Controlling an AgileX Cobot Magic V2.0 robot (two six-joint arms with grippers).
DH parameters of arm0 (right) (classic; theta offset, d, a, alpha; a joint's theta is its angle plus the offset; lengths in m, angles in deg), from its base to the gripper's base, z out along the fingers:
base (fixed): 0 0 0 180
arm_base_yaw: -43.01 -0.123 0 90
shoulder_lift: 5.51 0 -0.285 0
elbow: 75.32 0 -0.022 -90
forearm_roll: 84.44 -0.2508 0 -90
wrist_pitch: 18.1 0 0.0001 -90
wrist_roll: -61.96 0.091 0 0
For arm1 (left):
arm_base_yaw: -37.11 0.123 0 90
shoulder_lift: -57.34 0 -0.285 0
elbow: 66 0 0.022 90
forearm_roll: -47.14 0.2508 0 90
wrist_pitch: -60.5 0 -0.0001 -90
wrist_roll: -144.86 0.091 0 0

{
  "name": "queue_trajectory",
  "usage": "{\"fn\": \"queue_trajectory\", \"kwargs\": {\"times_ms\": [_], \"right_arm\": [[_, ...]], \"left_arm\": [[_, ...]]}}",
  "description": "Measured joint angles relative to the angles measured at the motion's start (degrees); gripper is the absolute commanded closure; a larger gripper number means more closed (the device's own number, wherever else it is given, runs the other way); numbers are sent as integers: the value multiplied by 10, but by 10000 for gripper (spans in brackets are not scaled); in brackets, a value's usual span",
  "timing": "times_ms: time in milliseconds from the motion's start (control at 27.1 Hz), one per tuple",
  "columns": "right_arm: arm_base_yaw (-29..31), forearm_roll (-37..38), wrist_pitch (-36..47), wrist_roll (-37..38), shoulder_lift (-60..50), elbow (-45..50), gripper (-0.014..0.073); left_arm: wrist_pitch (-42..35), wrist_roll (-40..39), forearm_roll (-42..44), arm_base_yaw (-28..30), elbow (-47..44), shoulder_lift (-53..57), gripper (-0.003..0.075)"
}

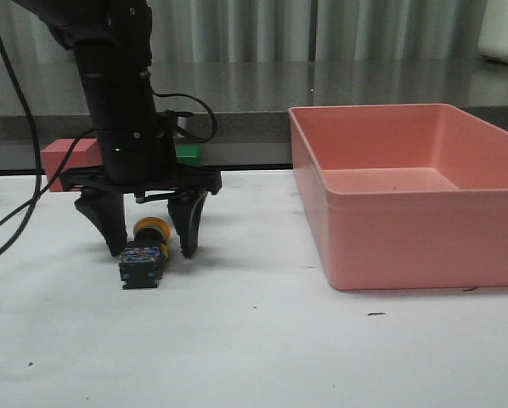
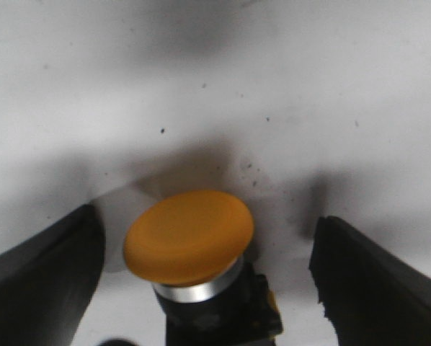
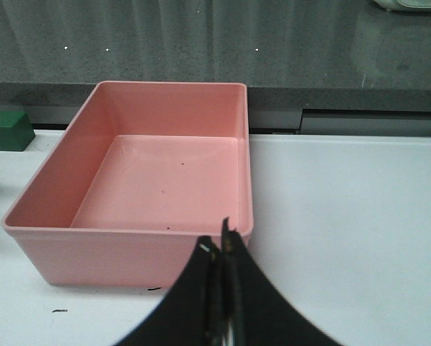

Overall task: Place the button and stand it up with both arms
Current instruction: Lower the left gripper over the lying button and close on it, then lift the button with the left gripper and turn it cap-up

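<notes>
Two fingers of the left gripper straddle the button, lying on the bench, jaws spread, ungrasped. Left wrist: yellow cap between fingers; next, close squarely. Right wrist: right gripper clenched, empty, near pink bin.

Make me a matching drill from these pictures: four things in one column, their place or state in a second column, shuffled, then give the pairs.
Things:
1. button
2. pink bin
3. left hand
4. right hand

States:
A. fingers closed together, holding nothing
B. lying on its side on the white table
C. open, fingers either side of the yellow cap
D. empty, on the table's right side

Pairs: 1-B, 2-D, 3-C, 4-A
</notes>
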Motion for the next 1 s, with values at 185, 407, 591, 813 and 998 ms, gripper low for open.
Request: {"fn": "queue_trajectory", "kwargs": {"times_ms": [185,407,591,813,998], "right_arm": [[0,0,0,0,0,0,656],[0,0,0,0,0,0,656],[0,0,0,0,0,0,656],[0,0,0,0,0,0,656],[0,0,0,0,0,0,656]], "left_arm": [[2,-6,0,0,9,-5,321],[-2,-7,7,1,11,-7,522],[-8,-7,4,1,11,-7,549],[-26,-2,19,-8,4,17,549],[-145,-1,43,-20,-83,119,549]]}}
